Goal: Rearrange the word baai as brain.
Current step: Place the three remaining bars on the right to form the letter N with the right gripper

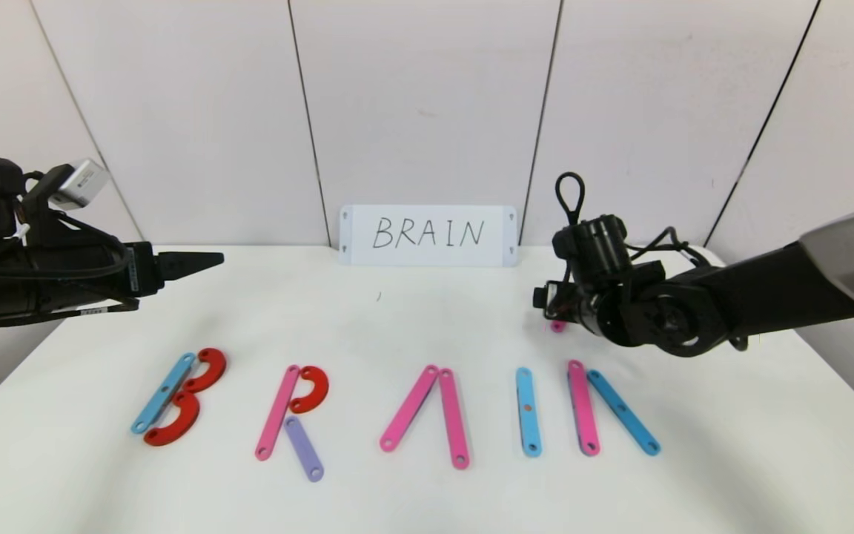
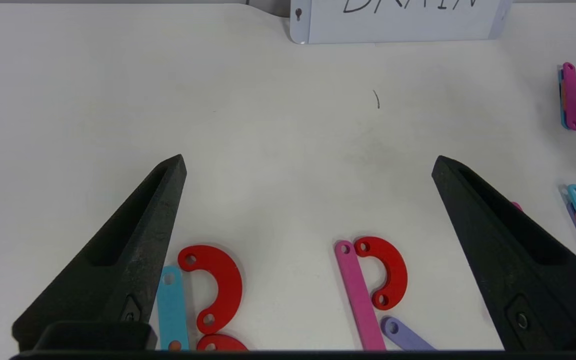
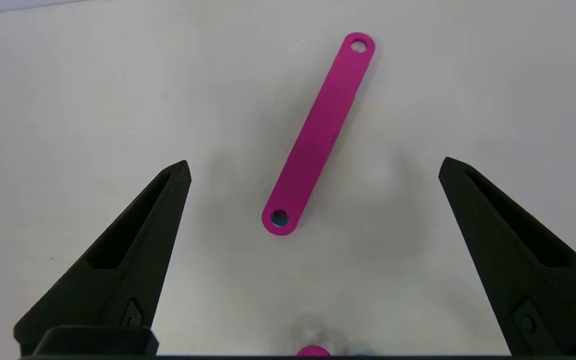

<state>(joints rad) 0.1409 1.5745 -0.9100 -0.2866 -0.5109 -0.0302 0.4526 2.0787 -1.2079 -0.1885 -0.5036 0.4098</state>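
1. Letters [image 1: 390,411] of flat holed plastic pieces lay in a row across the near half of the white table [image 1: 412,319] in the head view, reading B, R, A, I and an unfinished N.
2. The B [image 1: 179,397], at 9 o'clock in the row, was a blue strip with two red curves touching it; the R [image 1: 292,419] was a pink strip, a red curve and a purple strip.
3. The A [image 1: 427,415] was two pink strips meeting at the top, with no crossbar; the I [image 1: 528,411] was one blue strip.
4. The N [image 1: 608,408], at 3 o'clock in the row, had only a pink strip and a blue diagonal.
5. A white card [image 1: 428,235] with handwritten BRAIN stood at 12 o'clock against the wall.
6. The left gripper [image 1: 201,261] hung above the table's left side, beyond the B.
7. The right arm reached in beyond the N, its gripper hidden behind its own wrist; a bit of a magenta strip [image 1: 558,325] showed under it.
8. In the left wrist view, the left gripper's [image 2: 308,165] fingers stood wide apart and held nothing, the B and R below them.
9. In the right wrist view, the right gripper [image 3: 313,167] had its fingers spread wide, empty, above the magenta strip [image 3: 319,132], which lay flat between them, untouched.
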